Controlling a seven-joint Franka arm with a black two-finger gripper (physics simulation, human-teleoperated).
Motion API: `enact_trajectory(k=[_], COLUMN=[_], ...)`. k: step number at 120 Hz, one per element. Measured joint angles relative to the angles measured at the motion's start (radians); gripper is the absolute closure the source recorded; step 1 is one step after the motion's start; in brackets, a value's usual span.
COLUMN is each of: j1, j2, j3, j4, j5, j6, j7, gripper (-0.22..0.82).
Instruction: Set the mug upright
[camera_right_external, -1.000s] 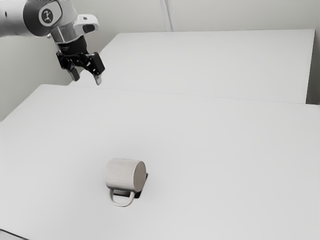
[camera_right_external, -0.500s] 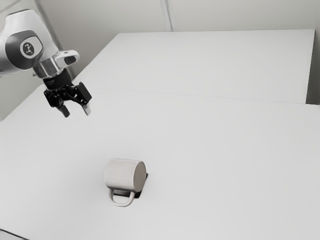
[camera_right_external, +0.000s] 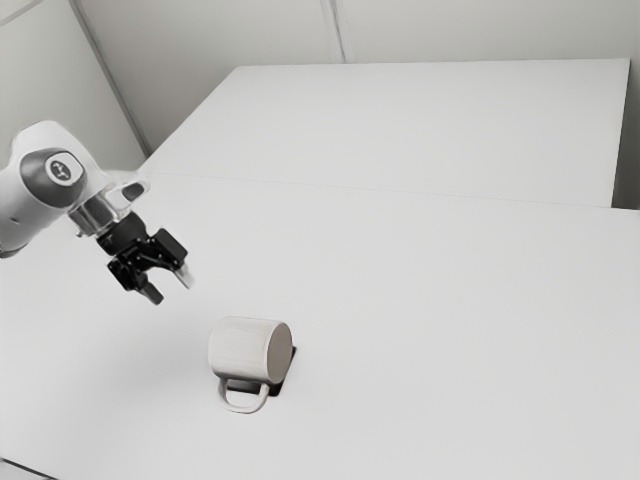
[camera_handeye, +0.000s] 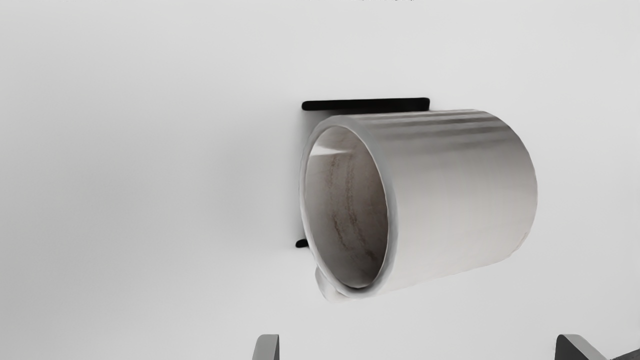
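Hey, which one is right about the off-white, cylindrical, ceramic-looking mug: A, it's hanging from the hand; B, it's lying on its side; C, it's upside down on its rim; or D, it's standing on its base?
B: the wrist view shows the mug with its round mouth facing sideways, and the open hand is clear of it.

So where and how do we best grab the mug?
Probably the upper rim, coming in from the mouth side and pinching the wall inside and out. The mug lies on its side, mouth open sideways; the handle sits away from that spot.
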Motion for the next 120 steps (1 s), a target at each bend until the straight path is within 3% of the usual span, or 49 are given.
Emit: enact_trajectory(k=[54,104,112,120], j1=[0.003,-0.023,-0.029,-0.035], j2=[0.113,0.206,0.210,0.211], j3=[0.051,0.053,0.053,0.053], j4=[-0.106,-0.137,-0.143,-0.145], j5=[-0.258,-0.464,-0.485,-0.498], j6=[0.059,0.004,-0.016,-0.038], j7=[0.371,0.565,0.583,0.596], gripper=[0.00,0.00,0.06,0.18])
